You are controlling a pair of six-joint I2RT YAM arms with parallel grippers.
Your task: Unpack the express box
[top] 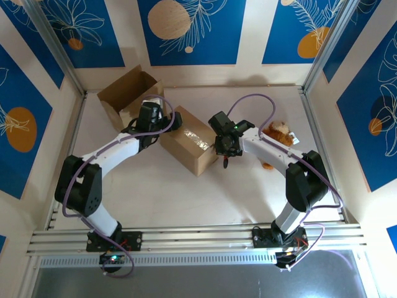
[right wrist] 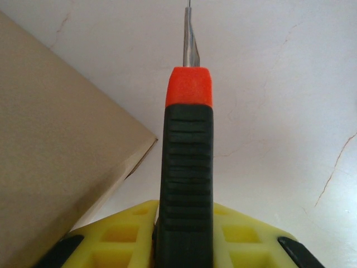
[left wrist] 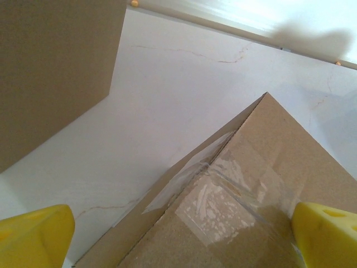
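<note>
At the far left an opened carton (top: pixel 127 93) stands with its flaps up, out of the way. Beside it the left gripper (top: pixel 152 119) hangs over the left end of the express box (top: pixel 193 141), which lies slantwise in the middle of the table (top: pixel 186 198), taped shut. The jaws are spread wide, I'd guess to straddle the box and steady it for cutting. From overhead the arm hides that end, but the left wrist camera shows yellow fingertips (left wrist: pixel 326 234) flanking the box corner and clear tape (left wrist: pixel 217 195) wrinkled across its seam. Further right, the right gripper (top: pixel 224 146) is pinched on a utility knife (right wrist: pixel 185 184), just off the box's other end. Overhead the knife is a dark sliver. The right wrist camera shows its blade (right wrist: pixel 191 44) run out, pointing over bare table beside the box edge, clear of the cardboard. A plush toy (top: pixel 279 131) lies far right.
</note>
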